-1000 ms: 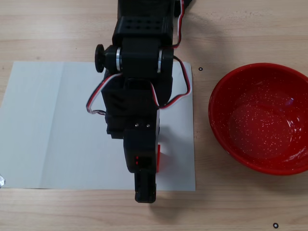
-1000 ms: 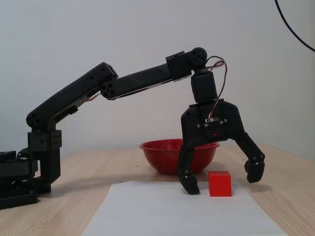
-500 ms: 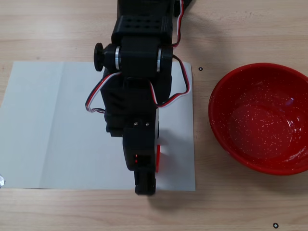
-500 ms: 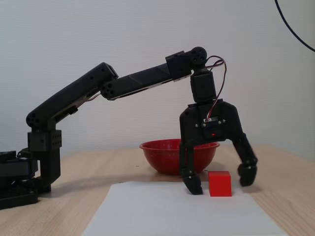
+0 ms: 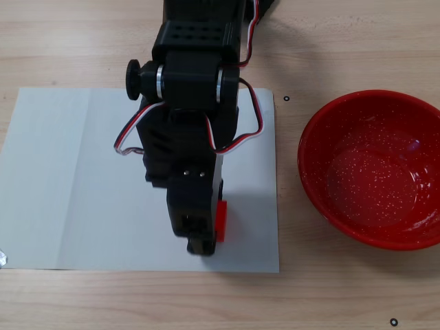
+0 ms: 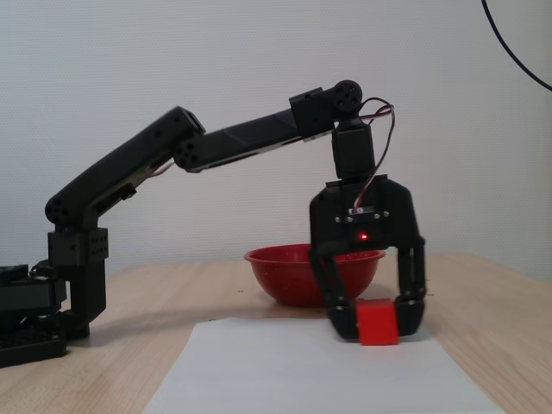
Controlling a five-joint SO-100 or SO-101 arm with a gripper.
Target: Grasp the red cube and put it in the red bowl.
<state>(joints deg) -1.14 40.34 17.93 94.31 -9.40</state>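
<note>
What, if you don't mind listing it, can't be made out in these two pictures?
- Small bright red cube: in the top-down fixed view the black arm covers all but a sliver.
- Whether the jaws press the cube or it rests on the white paper sheet: unclear in the side fixed view.
- Large glossy red bowl: right edge cuts it in the top-down view; gripper hides part in the side view.

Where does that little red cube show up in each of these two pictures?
Fixed view from above: the red cube peeks out at lower centre, mostly hidden under the tool, on the white paper.
Fixed view from the side: the cube sits low, right of centre, between the tool's fingers.
Shared landmark: the red bowl.
</note>
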